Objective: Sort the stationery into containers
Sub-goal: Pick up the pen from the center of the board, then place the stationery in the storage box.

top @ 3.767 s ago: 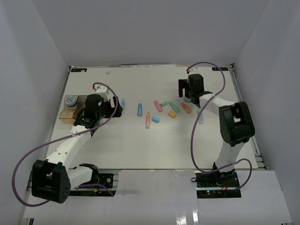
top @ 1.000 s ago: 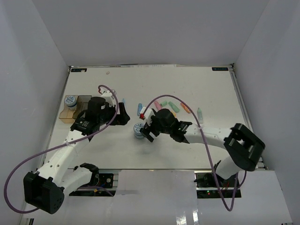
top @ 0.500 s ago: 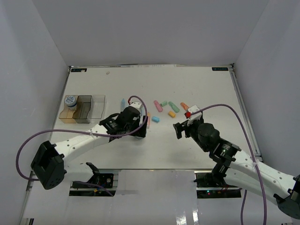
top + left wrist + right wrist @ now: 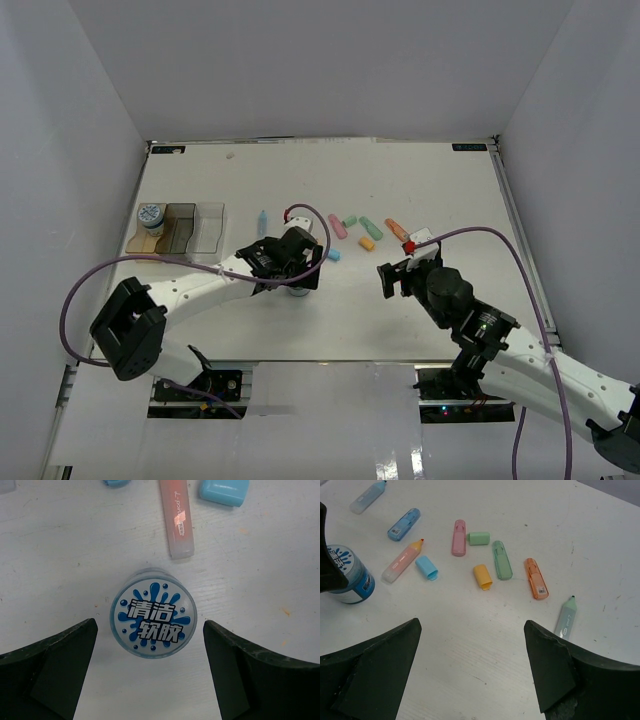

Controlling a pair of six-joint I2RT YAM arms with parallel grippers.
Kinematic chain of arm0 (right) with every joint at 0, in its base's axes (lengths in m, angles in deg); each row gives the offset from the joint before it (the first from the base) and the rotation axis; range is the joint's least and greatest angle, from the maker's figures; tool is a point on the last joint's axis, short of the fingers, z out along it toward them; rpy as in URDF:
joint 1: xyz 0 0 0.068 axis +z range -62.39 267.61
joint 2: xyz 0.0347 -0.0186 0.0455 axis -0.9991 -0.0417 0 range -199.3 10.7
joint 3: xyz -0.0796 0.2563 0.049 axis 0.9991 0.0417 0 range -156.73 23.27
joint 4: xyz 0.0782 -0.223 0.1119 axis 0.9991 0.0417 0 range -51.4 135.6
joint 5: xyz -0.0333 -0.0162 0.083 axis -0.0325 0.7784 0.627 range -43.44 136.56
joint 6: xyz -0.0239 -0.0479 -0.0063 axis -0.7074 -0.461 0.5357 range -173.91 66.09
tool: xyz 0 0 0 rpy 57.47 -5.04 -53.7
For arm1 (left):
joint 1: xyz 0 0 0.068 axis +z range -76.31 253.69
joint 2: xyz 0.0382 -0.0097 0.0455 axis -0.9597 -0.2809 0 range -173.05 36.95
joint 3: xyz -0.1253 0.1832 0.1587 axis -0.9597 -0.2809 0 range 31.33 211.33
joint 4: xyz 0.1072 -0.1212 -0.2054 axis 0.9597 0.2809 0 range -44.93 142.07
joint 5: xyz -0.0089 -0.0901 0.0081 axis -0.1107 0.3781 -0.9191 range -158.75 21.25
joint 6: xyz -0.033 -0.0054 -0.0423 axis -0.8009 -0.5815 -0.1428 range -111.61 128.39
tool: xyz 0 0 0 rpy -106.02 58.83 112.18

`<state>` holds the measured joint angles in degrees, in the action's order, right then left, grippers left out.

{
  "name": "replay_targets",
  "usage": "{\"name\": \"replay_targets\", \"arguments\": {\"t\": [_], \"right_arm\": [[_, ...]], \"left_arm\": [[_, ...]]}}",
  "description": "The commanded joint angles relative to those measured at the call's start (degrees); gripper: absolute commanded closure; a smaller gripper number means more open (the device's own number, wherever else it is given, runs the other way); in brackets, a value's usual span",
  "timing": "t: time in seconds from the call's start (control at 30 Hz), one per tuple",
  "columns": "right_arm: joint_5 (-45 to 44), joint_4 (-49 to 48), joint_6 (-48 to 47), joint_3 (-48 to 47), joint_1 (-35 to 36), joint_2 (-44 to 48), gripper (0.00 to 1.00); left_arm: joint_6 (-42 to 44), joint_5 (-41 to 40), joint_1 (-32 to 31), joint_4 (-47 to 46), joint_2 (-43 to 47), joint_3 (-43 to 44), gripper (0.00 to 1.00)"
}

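I am holding my left tool wide open and empty, one finger on each side of the blue-and-white jar standing mid-frame on the tabletop, while my right tool, also open and empty, is hovering below the scattered pastel pieces.

Bright, even white light comes down from overhead onto the pale surface, leaving only soft, short shadows, with glare on the glossy strip at the near edge, and the close views crisp enough to read the print on the jar.
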<state>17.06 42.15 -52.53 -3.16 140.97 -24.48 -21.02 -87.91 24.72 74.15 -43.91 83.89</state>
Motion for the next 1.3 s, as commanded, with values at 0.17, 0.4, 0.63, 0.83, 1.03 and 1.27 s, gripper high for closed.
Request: {"name": "replay_targets", "arguments": {"t": [0.17,0.4,0.63,0.83,1.03,1.27], "right_arm": [[-1.09,-1.0,0.28,0.25,-0.19,2.48,0.1],[0.05,-1.09,0.28,0.16,-0.1,3.89,0.1],[3.21,-0.74,0.63,-0.46,-0.1,3.98,0.1],[7.87,-0.65,1.16,-0.55,-0.1,4.24,0.1],[10.95,-0.48,1.69,-0.72,-0.1,5.56,0.1],[14.02,-0.48,1.86,-0.28,-0.19,5.82,0.1]], "left_arm": [[-1.09,-0.97,-0.16,-1.13,-3.16,3.69,0.09],[-2.49,-2.37,-0.16,-0.96,-1.76,3.61,0.41],[-6.62,-6.77,7.54,7.21,3.23,5.1,0.58],[-2.77,-7.47,26.16,12.05,11.76,8.87,0.58],[3.65,-7.57,46.39,10.66,12.92,12.4,0.6],[5.15,-3.08,63.55,2.75,6.87,14.5,0.59]]}}
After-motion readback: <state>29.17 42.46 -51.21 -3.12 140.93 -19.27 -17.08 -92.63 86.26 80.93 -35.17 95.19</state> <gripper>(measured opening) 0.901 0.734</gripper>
